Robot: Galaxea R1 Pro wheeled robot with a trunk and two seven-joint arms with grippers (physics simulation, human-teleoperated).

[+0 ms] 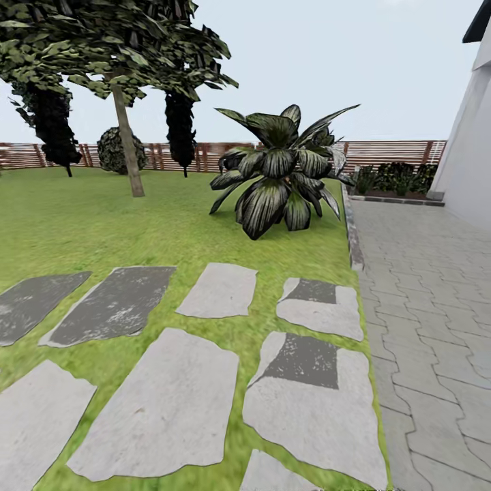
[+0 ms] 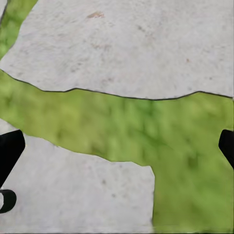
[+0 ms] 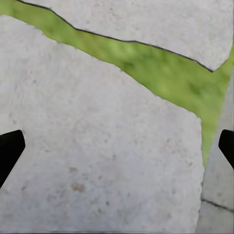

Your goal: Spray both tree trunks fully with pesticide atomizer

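Green lawn [image 1: 102,225] of the garden was recorded in the head view, bounded at the far side by a brown horizontal-slat wooden fence [image 1: 389,151]. Irregular stepping stones [image 1: 164,402], some pale grey and some with dark patches, were set in the grass in the foreground. A grey paved path [image 1: 423,286] was noted along the right side, separated from the grass by a stone kerb [image 1: 352,235], with a white wall [image 1: 470,150] beyond it.

One tree [image 1: 116,41] was seen at the far left of the lawn; its pale grey-brown tree trunk [image 1: 127,143] stood slightly tilted under a dense dark canopy. Two black cone-shaped cypresses [image 1: 179,126] and a round shrub [image 1: 121,150] were noted behind it, near the fence. A large broad-leaved plant [image 1: 279,170] with striped dark leaves stood near the kerb, well apart from the tree. No white specks could be made out on the trunk at this distance.

In the left wrist view, the left gripper [image 2: 117,151] was seen with its black fingertips at opposite edges of the frame, spread wide with nothing between them, over grass and pale stone. In the right wrist view, the right gripper [image 3: 117,148] was likewise spread wide and held nothing, over a pale stepping stone crossed by a strip of grass.
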